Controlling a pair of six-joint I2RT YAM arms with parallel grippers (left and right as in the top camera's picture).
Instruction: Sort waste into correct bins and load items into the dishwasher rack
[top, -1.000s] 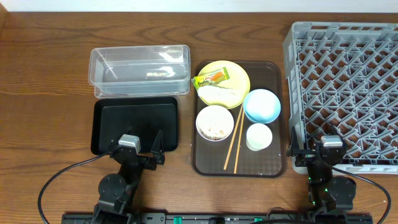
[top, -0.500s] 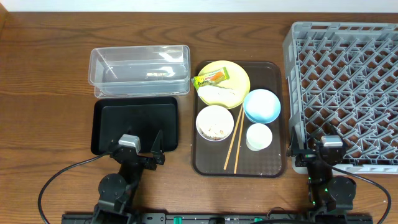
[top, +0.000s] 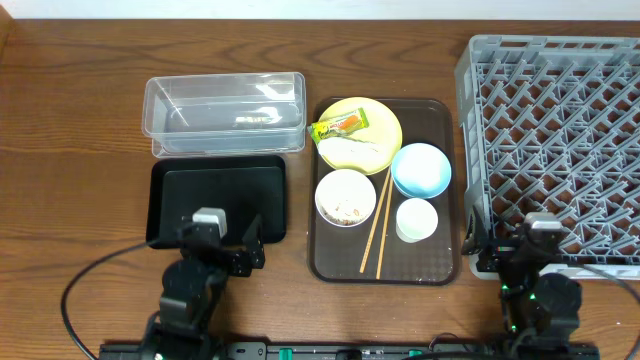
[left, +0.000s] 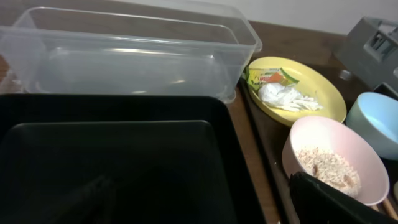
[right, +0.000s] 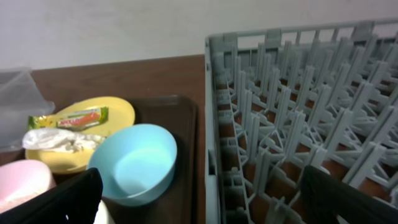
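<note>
Both poised low at near table (top: 80, 120) edge, jaws spread, empty: left gripper (top: 222, 245) over black tray (top: 165, 200), right gripper (top: 515, 250) over dishwasher rack's near left corner. On brown serving tray (top: 440, 268): yellow plate (top: 382, 124) bearing snack wrapper (top: 338, 126) and white scrap (top: 350, 150), white bowl (top: 323, 190) with rice leftovers (top: 347, 208), light blue bowl (top: 420, 170), cup (top: 416, 220), chopsticks (top: 377, 225).

No legible text or labels

Overhead looks straight down; 2 low wrist views seemingly share the plate (left: 326, 99)
</note>
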